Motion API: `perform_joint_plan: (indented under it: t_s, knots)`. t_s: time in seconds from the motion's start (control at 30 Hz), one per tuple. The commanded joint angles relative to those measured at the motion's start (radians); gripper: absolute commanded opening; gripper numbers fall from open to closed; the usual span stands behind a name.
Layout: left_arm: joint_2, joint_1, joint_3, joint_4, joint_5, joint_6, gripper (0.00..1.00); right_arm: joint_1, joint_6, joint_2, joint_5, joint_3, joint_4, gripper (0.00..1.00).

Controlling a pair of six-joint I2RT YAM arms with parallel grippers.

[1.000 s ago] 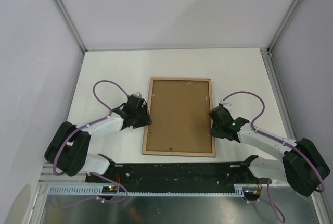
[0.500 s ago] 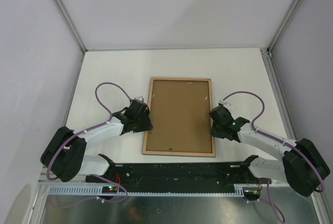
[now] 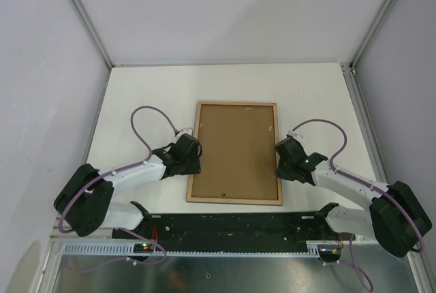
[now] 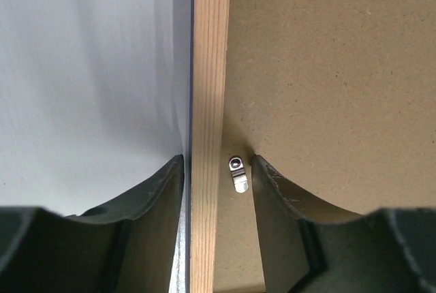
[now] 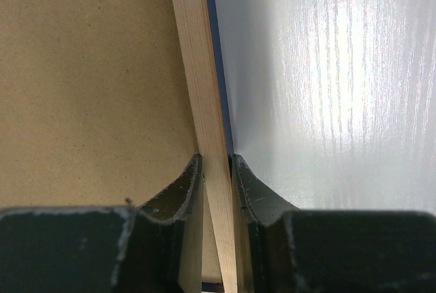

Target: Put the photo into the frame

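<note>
Pale wood faces up: we see the frame (image 3: 236, 104) lying back-up in the middle of the table (image 3: 150, 95), with the brown backing board (image 3: 235, 150) inside it. Our left gripper (image 4: 216, 160) straddles the left rail, jaws spread, beside a small metal clip (image 4: 236, 174). Our right gripper (image 5: 216, 160) pinches the right rail.

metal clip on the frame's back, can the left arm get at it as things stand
Probably yes: the left gripper stands open astride the frame edge, with the clip bare between its fingers.
</note>
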Motion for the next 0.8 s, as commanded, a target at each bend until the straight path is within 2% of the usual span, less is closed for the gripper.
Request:
perform_joint_plan:
  t_s: [0.0,0.47,0.67,0.77]
  knots:
    - [0.032,-0.034,0.014,-0.096,-0.071,0.007,0.47,-0.019,-0.002,-0.021,0.036,-0.009,-0.006,0.00]
    - [0.035,-0.069,0.022,-0.151,-0.130,0.017,0.32,-0.099,-0.040,-0.077,-0.003,-0.044,0.002,0.00]
    - [0.052,-0.070,0.032,-0.171,-0.145,0.004,0.22,-0.122,-0.053,-0.089,-0.017,-0.048,0.004,0.00]
    - [0.049,-0.070,0.036,-0.184,-0.153,-0.010,0.21,-0.131,-0.061,-0.091,-0.023,-0.048,0.003,0.00]
